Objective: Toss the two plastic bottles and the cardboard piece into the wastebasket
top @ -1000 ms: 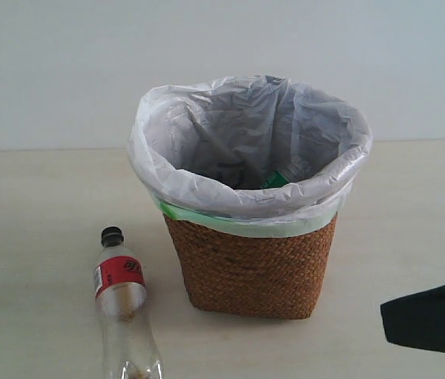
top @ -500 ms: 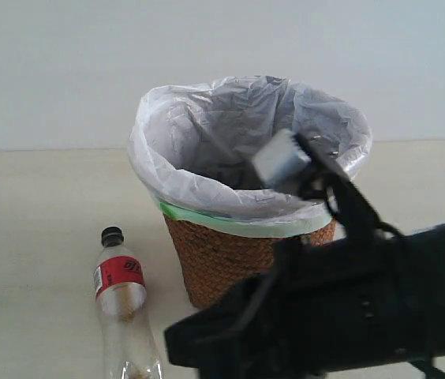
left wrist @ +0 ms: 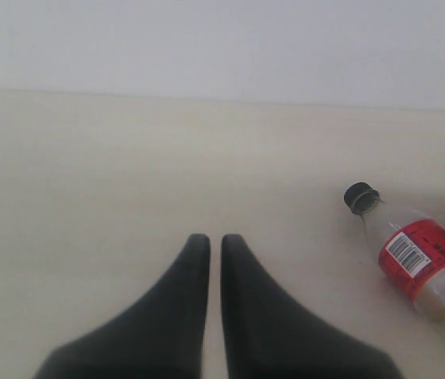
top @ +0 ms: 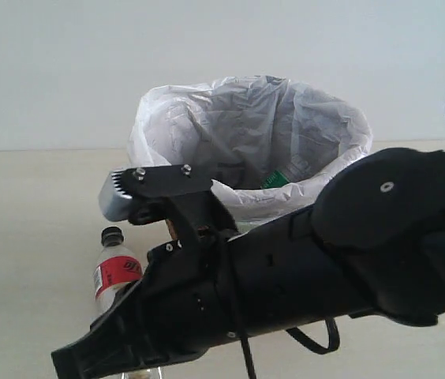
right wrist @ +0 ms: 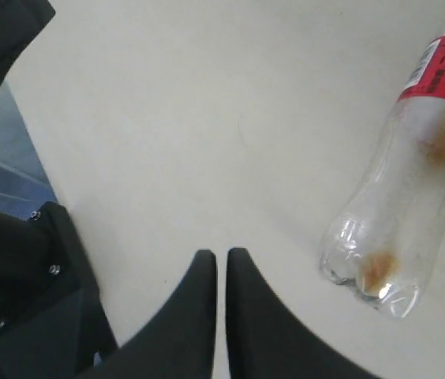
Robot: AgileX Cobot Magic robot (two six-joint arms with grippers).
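The black-capped, red-labelled bottle [top: 114, 268] lies on the table left of the wastebasket [top: 153, 150], its lower half hidden behind my right arm [top: 286, 268]. A bit of green label [top: 274, 180] shows inside the white bag. The cardboard piece is not in view. My right gripper [right wrist: 221, 257] is shut and empty, hovering over the table beside the bottle's base [right wrist: 400, 229]. The left gripper [left wrist: 215, 241] is shut with nothing in it, and the bottle's cap end [left wrist: 408, 253] lies apart from it, off to one side.
The right arm crosses the front of the exterior view and covers the basket's wicker wall. The table's edge and dark robot parts [right wrist: 25, 292] lie close to the right gripper. Pale bare tabletop [left wrist: 128, 158] stretches ahead of the left gripper.
The right arm has swept in from the right edge across the front of the basket to the lower left, now hiding the wicker and the bottle's lower part. The bottle has not moved.
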